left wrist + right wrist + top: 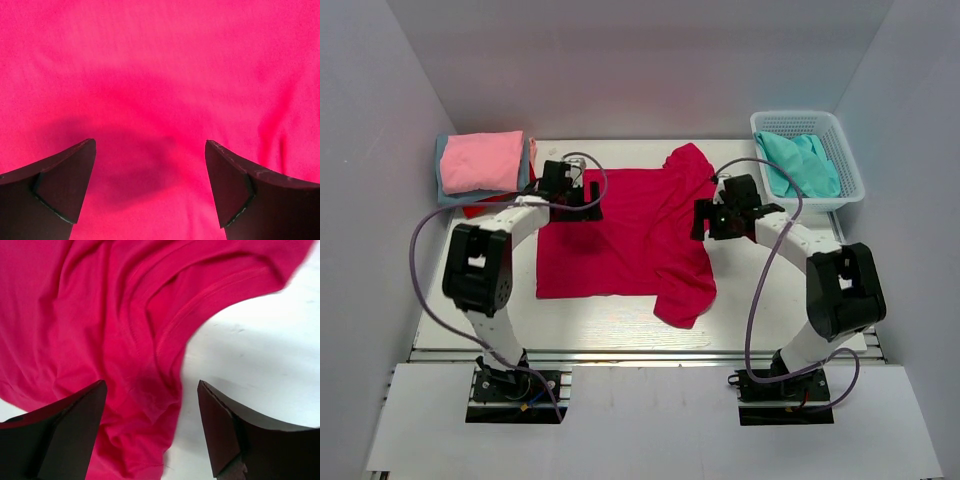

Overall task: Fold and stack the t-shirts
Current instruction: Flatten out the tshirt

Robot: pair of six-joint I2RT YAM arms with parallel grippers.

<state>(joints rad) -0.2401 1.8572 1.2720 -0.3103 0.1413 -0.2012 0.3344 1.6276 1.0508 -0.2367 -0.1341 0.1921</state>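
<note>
One crimson t-shirt lies near three stacked t-shirts.

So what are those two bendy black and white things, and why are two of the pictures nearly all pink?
Those are robot arms, the left arm and the right arm, bolted at the near edge of a white table. The big picture comes from a camera above and behind them. The other two come from a little camera on each wrist, so the dark wedges at the bottom are that arm's own fingers.

A crimson-magenta cloth t-shirt lies spread in the middle, rumpled on its right side. At the back left, a folded light pink t-shirt tops a small pile. At the back right, a white plastic mesh basket holds teal cloth.

The left fingers hang open over the shirt. The right fingers stand open either side of its edge. Nothing is held.
</note>
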